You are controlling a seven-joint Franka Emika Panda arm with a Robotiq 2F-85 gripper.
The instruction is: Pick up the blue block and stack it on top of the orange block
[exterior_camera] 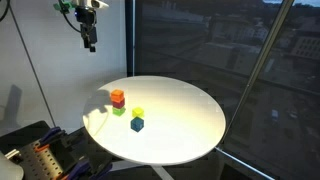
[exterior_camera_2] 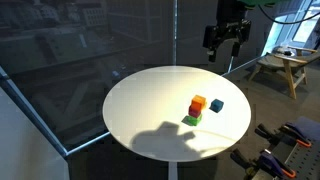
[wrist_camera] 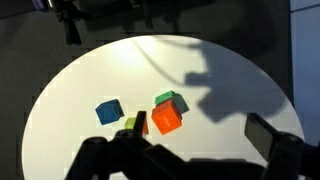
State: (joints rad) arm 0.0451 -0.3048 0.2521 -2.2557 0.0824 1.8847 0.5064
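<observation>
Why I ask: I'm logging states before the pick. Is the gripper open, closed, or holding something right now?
Gripper: open and empty, fingers spread; the blue block is not in it.

Claw (exterior_camera_2: 224, 50) high up, jaws wide apart.

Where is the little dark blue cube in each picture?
Exterior view: the small dark blue cube sits lower right of the small red-orange cube.
Exterior view: blue cube just right of the red-orange cube.
Wrist view: blue cube left of the red-orange cube.
Shared landmark: the red-orange cube.
</observation>
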